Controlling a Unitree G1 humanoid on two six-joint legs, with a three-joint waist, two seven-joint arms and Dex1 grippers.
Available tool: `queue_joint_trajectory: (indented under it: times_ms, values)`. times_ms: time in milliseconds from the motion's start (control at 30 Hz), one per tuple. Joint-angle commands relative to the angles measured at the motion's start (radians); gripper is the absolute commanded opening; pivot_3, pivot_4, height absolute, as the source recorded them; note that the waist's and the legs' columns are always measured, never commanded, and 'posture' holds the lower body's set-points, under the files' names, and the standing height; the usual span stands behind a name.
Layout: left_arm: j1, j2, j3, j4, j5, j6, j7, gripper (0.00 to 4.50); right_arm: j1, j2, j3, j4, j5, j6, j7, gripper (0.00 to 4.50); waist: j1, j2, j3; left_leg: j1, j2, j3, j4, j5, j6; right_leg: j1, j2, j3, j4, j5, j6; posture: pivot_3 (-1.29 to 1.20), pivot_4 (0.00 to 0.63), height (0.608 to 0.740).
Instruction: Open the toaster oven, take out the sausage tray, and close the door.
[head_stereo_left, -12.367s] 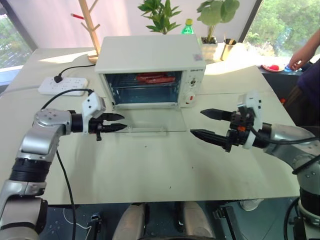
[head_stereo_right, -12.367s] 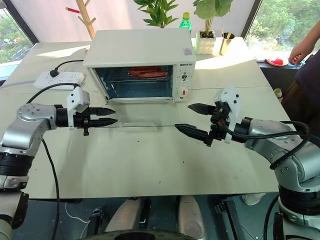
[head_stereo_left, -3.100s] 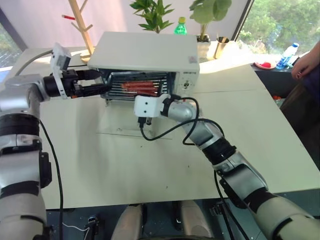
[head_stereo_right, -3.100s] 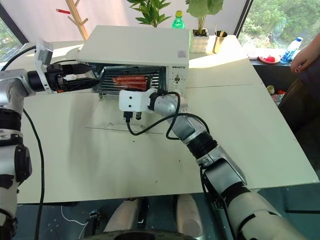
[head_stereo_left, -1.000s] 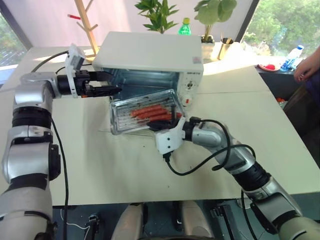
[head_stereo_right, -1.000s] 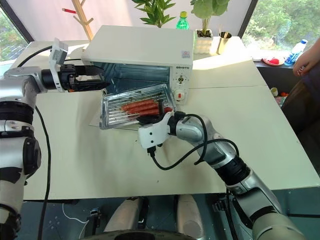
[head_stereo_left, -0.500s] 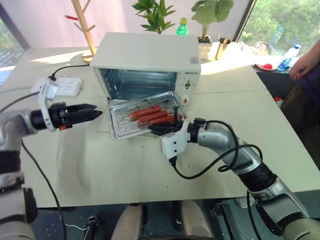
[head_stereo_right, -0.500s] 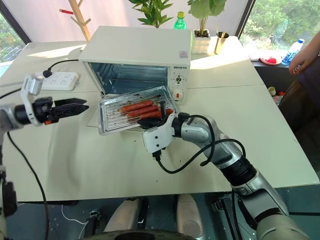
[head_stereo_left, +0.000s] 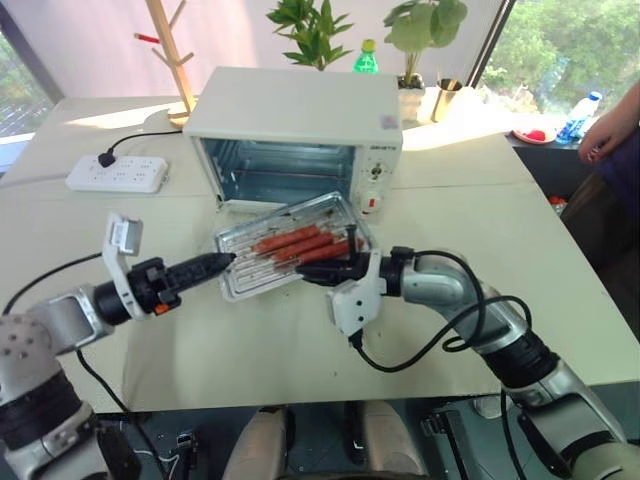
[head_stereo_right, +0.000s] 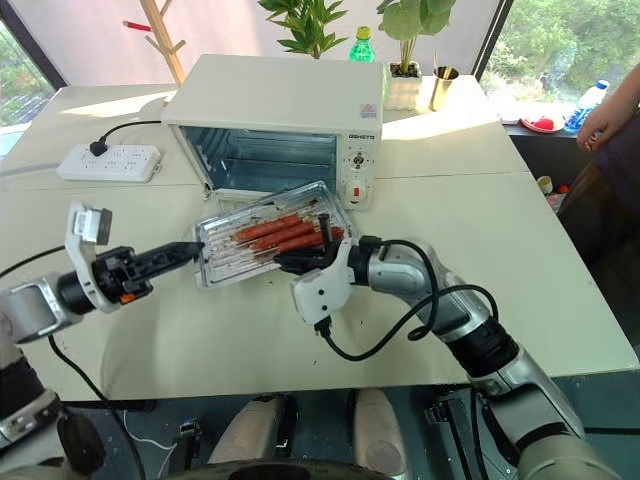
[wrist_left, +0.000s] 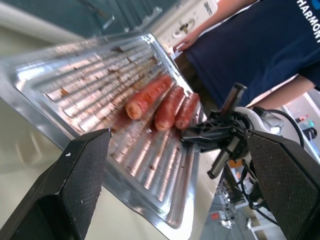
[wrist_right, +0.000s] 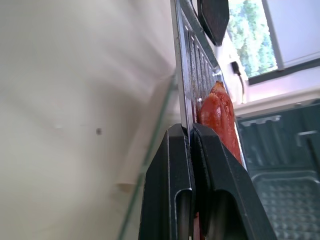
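Note:
The cream-white toaster oven (head_stereo_left: 300, 125) stands at the back of the table with its cavity empty. Its glass door (wrist_right: 167, 115) lies folded down flat on the table, mostly hidden under the tray. The shiny sausage tray (head_stereo_left: 285, 255), carrying three reddish-brown sausages (wrist_left: 165, 106), hangs in front of the oven above the door. My right gripper (head_stereo_left: 322, 270) is shut on the tray's near right rim (wrist_right: 179, 75). At the tray's left edge my left gripper (head_stereo_left: 215, 264) points level, its jaws wide open and empty.
A white power strip (head_stereo_left: 115, 172) lies at the back left with its cord. A wooden rack (head_stereo_left: 170, 50), plants, a green bottle (head_stereo_left: 371, 55) and a metal cup (head_stereo_left: 445, 98) stand behind the oven. A person's hand (head_stereo_left: 610, 125) reaches in at the far right.
My left arm has drawn back from beside the oven, risen a little and rolled, and now points at the tray's left edge. The tray has come out of the oven in my right gripper.

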Motion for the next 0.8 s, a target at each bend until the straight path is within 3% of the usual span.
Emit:
queue_joint_trajectory:
  times_ms: [33,333,800]
  values:
    - [-0.008,0.018,0.053,-0.005,-0.060,0.012,0.065,4.50,-0.022,0.011,-0.042,-0.034,0.034,-0.031,-0.028,0.01,0.003,0.000,0.000,0.000,0.000,0.000,0.000,0.000,0.001,0.000,0.000,0.000,0.000,0.000,0.000,0.00,0.150,0.740]
    - [-0.028,0.121,0.149,0.158,-0.135,0.012,0.150,4.50,-0.015,0.002,-0.060,-0.022,0.026,-0.045,-0.041,0.01,0.004,0.000,0.000,0.002,0.000,0.000,-0.001,0.000,0.001,0.002,0.000,0.000,0.000,0.000,0.000,0.00,0.150,0.740]
    - [-0.004,-0.089,0.024,0.144,-0.327,-0.024,0.378,4.50,-0.016,-0.009,-0.058,-0.044,0.086,-0.089,-0.014,0.01,0.004,0.000,0.000,0.003,0.000,0.000,-0.002,0.000,0.000,0.003,-0.001,0.000,-0.002,0.000,0.000,0.00,0.150,0.740]
